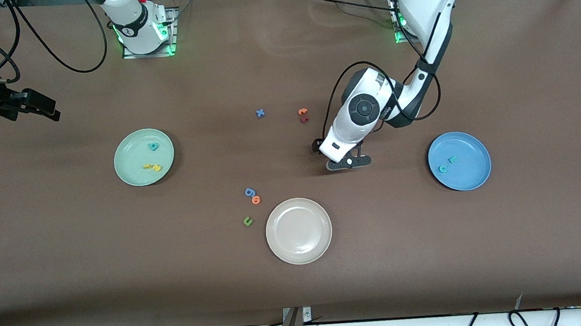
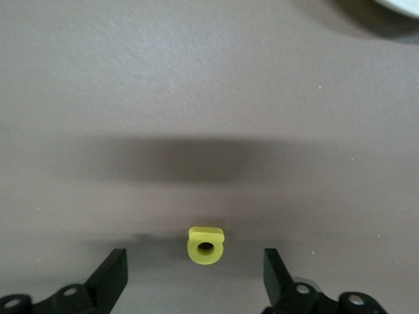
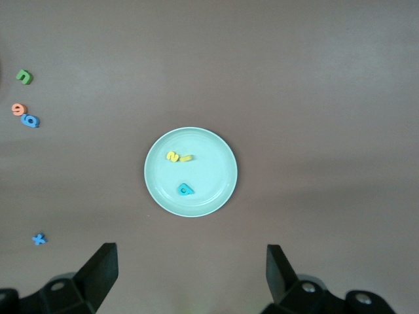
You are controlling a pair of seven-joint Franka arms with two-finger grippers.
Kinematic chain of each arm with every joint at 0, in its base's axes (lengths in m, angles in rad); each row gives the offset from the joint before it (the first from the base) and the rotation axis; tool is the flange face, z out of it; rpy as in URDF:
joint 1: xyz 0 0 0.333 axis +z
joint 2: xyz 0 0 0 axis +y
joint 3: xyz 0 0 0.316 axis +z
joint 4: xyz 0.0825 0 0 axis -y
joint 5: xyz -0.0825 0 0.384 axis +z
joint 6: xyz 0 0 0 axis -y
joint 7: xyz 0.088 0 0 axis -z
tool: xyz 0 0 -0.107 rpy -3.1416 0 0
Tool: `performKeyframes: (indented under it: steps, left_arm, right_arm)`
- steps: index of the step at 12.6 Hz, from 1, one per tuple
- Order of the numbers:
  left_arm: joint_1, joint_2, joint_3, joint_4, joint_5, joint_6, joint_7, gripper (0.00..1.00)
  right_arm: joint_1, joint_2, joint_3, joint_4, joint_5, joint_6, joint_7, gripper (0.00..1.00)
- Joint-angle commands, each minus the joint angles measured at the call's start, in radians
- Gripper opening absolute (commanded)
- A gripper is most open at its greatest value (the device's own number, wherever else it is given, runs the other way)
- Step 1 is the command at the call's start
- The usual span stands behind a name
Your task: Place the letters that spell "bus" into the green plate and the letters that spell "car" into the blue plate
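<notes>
Down at the table, the left gripper has its fingers spread wide on either side of the yellow a, one finger to each side with a gap on both, touching nothing. The a is a small chunky foam piece, rounded like a D with a hole through it and a flat edge pointing away from the gripper. It lies flat on the matte brown table, between the blue plate and the beige-white plate, toward the left arm's end.

The blue plate is round and smooth with a raised rim; the teal c and the small hooked teal r lie in it, just beside each other.

The right gripper waits up high over the right arm's end of the table, fingers spread wide and holding nothing. The pale green plate holds the teal b and, nearer the front camera, the yellow u and yellow s, touching, their row running across the plate.
</notes>
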Motion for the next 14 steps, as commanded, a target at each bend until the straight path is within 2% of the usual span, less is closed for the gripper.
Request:
performKeyframes:
  steps: [1,4,5,7,10,14]
  left_arm:
    - [-0.024,0.035,0.005,0.024,0.031,0.020,-0.055,0.85]
    - [-0.024,0.049,0.004,0.024,0.150,0.020,-0.136,0.81]
    - [-0.026,0.054,0.004,0.024,0.179,0.021,-0.159,0.77]
    - [-0.030,0.054,0.004,0.024,0.197,0.020,-0.170,0.67]
    - [-0.032,0.055,0.001,0.024,0.197,0.020,-0.174,0.61]
    - [-0.029,0.052,0.001,0.026,0.195,0.020,-0.173,0.18]
  right_arm:
    - [-0.003,-0.002,0.006,0.013,-0.018,-0.006,-0.006,1.00]
    - [-0.001,-0.002,0.008,0.013,-0.020,-0.006,-0.006,1.00]
    - [-0.001,-0.002,0.009,0.013,-0.021,-0.006,-0.006,1.00]
    - [0.000,-0.002,0.018,0.015,-0.028,-0.006,-0.006,1.00]
    - [0.000,-0.002,0.021,0.015,-0.040,-0.006,-0.006,1.00]
    - [0.000,-0.002,0.021,0.015,-0.038,-0.006,-0.004,1.00]
